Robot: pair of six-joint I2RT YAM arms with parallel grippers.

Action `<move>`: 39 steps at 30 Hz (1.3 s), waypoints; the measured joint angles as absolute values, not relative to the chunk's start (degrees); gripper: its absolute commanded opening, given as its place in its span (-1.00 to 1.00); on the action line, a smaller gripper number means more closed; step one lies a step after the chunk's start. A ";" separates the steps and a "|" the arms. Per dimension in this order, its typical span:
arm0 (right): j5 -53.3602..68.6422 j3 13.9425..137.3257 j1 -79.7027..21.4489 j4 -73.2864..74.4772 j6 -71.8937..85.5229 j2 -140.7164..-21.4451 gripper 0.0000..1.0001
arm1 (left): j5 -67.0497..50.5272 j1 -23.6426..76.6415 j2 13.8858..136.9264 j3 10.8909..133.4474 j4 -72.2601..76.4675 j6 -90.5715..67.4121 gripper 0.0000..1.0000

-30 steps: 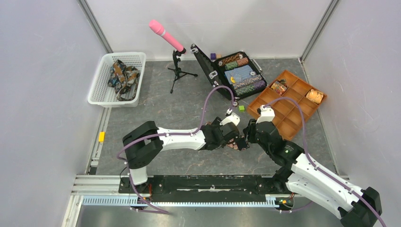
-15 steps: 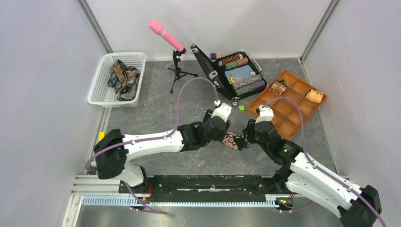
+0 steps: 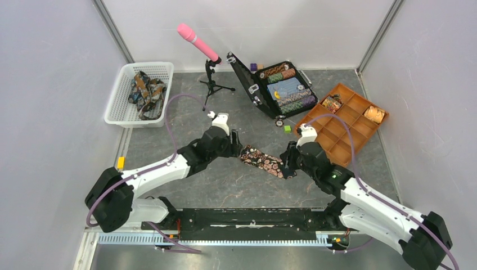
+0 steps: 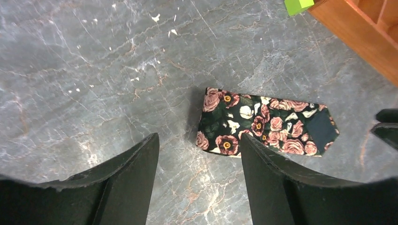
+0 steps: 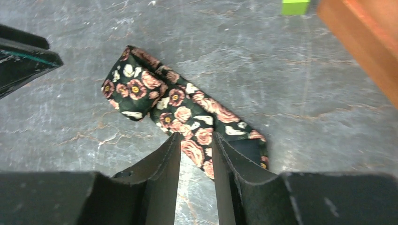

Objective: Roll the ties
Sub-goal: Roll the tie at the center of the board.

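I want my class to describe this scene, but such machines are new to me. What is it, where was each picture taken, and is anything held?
Two robot arms are bolted at a table's near edge. The wide picture looks down from above; the other two come from cameras on each wrist, so the dark shapes are that arm's jaws. Between them lies a rose-print tie, one end looking rolled. The left arm has its jaws open, empty. The right arm holds its jaws narrow over the tie's flat end; any pinch is unclear. Behind: a basket of ties, a chip case, an orange tray.
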State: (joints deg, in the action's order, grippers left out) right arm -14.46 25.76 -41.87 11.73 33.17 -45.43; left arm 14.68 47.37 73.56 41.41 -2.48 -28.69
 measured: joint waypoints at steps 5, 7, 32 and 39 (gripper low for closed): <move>-8.29 25.76 -41.87 6.13 33.19 -51.92 -0.43 | 5.19 41.19 71.57 35.66 3.95 -33.19 0.41; -6.13 25.76 -41.89 3.77 33.43 -54.63 -0.46 | 0.99 38.79 71.48 33.45 7.66 -35.09 0.40; 6.92 29.06 -42.39 -13.63 39.62 -74.50 -0.62 | -16.99 35.14 79.13 29.61 24.27 -40.51 0.35; 7.07 30.48 -42.39 -14.68 39.92 -77.28 -0.64 | -17.06 34.79 79.15 29.61 24.34 -40.51 0.34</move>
